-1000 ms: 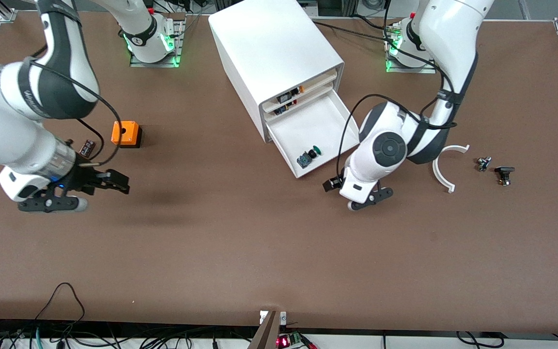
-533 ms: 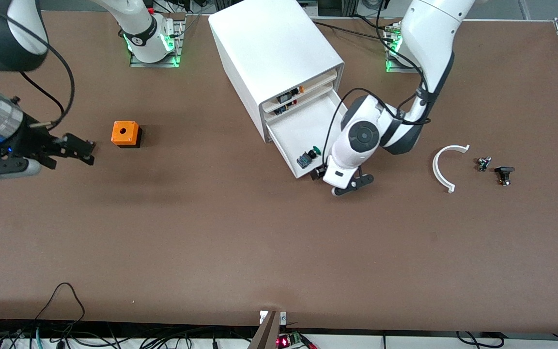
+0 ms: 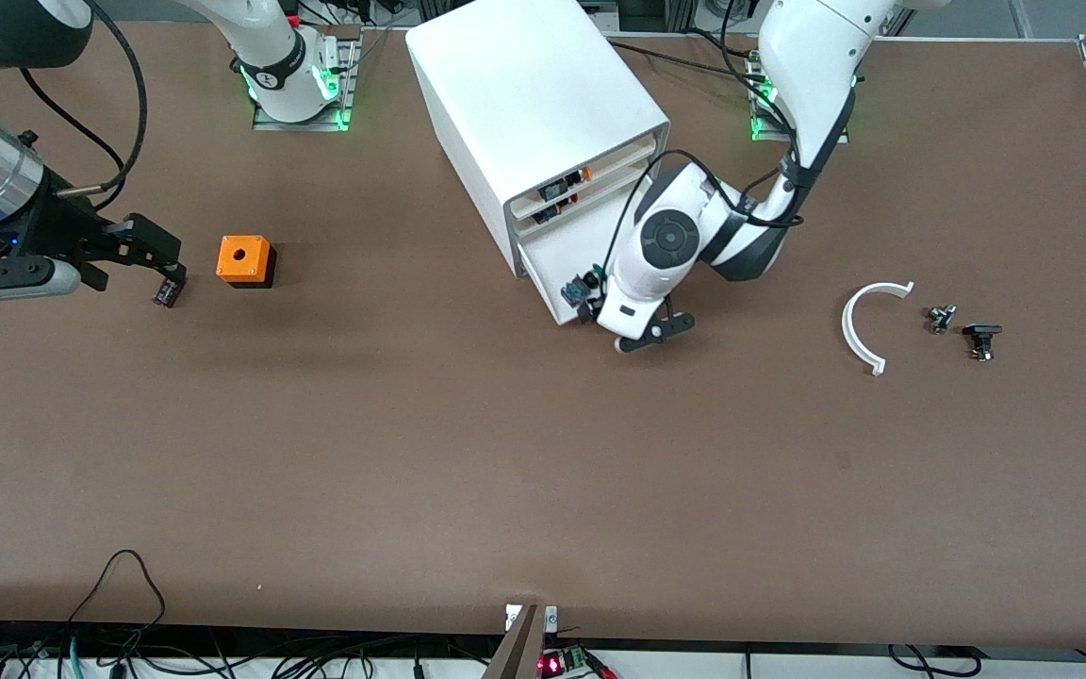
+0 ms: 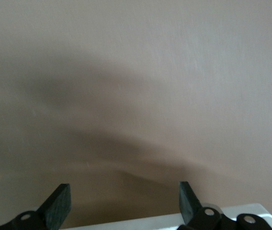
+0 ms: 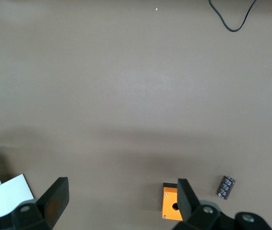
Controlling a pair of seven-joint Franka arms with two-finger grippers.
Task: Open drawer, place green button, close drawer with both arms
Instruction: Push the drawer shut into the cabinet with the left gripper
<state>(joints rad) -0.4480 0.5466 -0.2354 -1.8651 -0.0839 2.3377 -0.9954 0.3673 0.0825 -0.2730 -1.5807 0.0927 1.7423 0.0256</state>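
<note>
Button (image 3: 584, 284): blue base, green cap, lying in the bottom drawer (image 3: 552, 269), drawer approx half out of the cabinet (image 3: 529, 94). Left gripper (image 3: 645, 335) at drawer front, fingers apart, possibly touching it; button just beside. Right gripper (image 3: 142, 247) spread, empty, over table nr orange cube (image 3: 244, 260).

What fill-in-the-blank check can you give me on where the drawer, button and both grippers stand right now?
1. The button lies inside the ____ drawer of the cabinet.
2. The left gripper, jaws open and holding nothing, is at the drawer's ____.
3. The right gripper, jaws ____, hangs by the orange cube.
4. The drawer is not yet fully ____.

Missing words: lowest; front; open; shut
</note>
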